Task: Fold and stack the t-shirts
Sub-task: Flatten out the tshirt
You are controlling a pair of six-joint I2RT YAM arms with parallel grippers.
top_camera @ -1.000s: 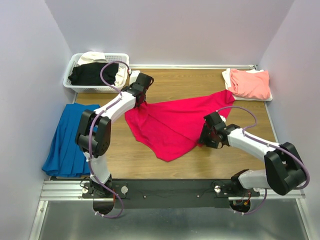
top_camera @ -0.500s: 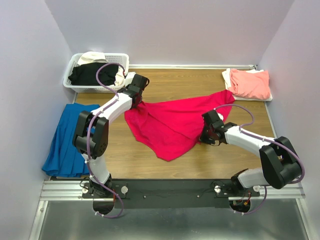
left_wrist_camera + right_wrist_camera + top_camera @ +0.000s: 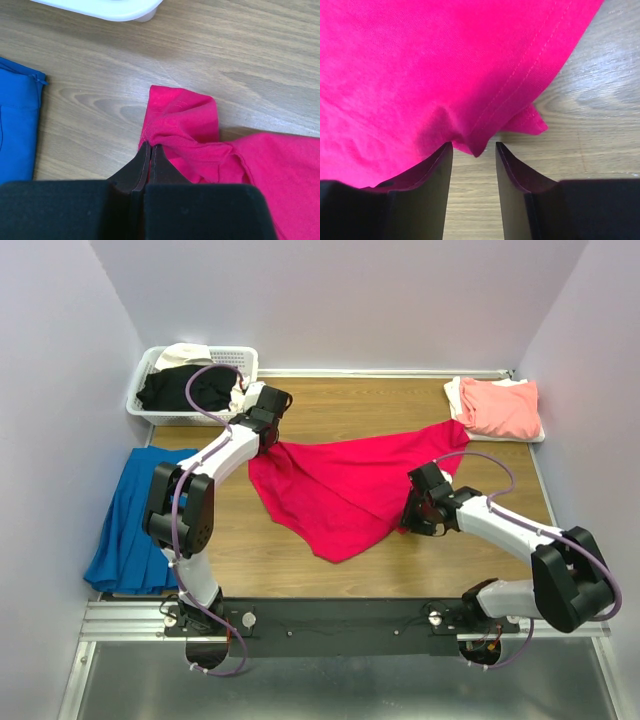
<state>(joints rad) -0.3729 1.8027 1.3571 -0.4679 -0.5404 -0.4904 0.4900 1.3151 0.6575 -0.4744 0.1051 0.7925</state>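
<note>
The crimson-red t-shirt lies spread and crumpled across the middle of the wooden table. My left gripper is shut on its left sleeve, near the basket. My right gripper is open at the shirt's right hem; a fold of the hem hangs between the fingertips, apart from both. A folded salmon-pink t-shirt lies on a cream one at the back right. A black t-shirt and a white or cream one lie in the basket.
The white lattice basket stands at the back left. A blue pleated garment lies at the table's left edge and shows in the left wrist view. Purple walls close in on three sides.
My left gripper has pulled the red sleeve a little to the left and back, toward the basket. My right gripper has stayed at the right hem with only small shifts.
</note>
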